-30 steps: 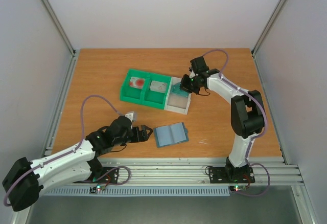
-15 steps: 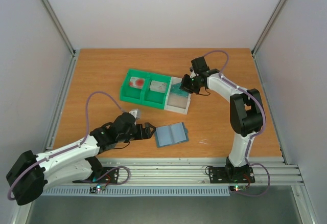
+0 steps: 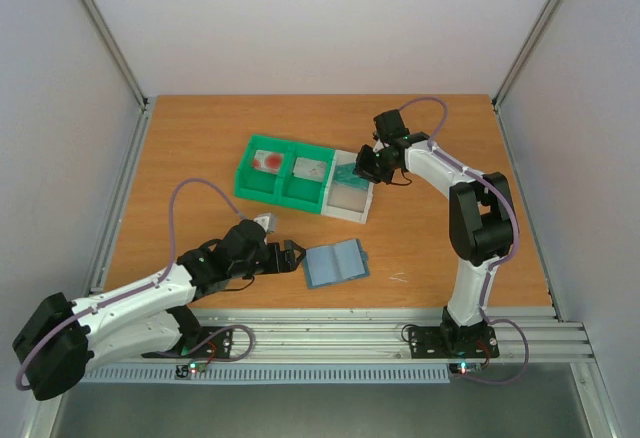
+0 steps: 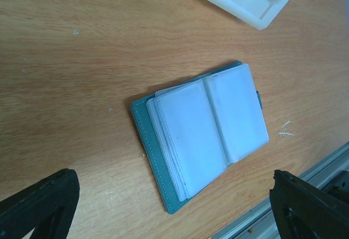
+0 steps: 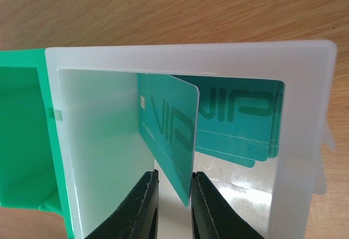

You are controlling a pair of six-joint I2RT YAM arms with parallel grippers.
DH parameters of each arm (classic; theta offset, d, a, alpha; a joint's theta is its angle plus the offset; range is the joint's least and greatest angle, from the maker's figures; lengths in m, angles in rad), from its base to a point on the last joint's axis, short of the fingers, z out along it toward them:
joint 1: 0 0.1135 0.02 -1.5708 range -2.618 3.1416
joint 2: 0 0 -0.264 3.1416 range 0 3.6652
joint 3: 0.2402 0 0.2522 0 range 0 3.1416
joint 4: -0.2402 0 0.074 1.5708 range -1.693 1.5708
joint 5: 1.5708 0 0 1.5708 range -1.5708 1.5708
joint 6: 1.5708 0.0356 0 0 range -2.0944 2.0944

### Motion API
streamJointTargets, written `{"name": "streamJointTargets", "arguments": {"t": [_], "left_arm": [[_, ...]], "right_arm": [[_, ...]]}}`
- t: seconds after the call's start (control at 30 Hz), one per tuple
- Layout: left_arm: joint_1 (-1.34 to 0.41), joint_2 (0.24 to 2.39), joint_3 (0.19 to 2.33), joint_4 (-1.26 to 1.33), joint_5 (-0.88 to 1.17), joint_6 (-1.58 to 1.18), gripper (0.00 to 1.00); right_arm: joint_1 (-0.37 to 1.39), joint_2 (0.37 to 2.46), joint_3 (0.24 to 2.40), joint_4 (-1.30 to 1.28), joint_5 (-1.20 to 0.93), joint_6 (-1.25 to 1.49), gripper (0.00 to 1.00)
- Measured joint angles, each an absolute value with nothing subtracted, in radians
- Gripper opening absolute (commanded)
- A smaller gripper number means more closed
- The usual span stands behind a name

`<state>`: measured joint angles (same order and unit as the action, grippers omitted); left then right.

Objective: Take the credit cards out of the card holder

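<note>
Left hand (image 3: pixel 290 258) wide open beside teal bifold card holder (image 4: pixel 207 135), lying open. Right hand (image 5: pixel 174 180) narrow around tilted teal plastic card (image 5: pixel 166 135) in white bin compartment (image 5: pixel 98 141); grip unclear.

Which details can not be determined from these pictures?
Any cards inside the card holder: left wrist view, cloudy sleeves hide them.
Whether the right pincer grips the teal card: right wrist view, the card hides the contact.
Print on two cards in the green tray: top view, too small.
</note>
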<state>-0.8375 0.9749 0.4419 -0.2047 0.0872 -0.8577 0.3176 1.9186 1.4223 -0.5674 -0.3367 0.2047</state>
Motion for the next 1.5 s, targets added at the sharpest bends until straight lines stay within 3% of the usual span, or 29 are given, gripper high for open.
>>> {"name": "streamJointTargets", "arguments": {"t": [0.83, 1.3, 1.5], "left_arm": [[-0.838, 0.975, 0.460, -0.231, 0.091, -0.837, 0.95], [-0.838, 0.997, 0.460, -0.207, 0.120, -0.838, 0.94], [-0.835, 1.033, 0.409, -0.058, 0.160, -0.888, 0.92]], "right_arm": [[0.318, 1.886, 1.422, -0.629, -0.314, 0.208, 0.30], [0.337, 1.641, 1.284, -0.656, -0.356, 0.180, 0.31], [0.399, 1.511, 1.184, -0.697, -0.365, 0.136, 0.32]]}}
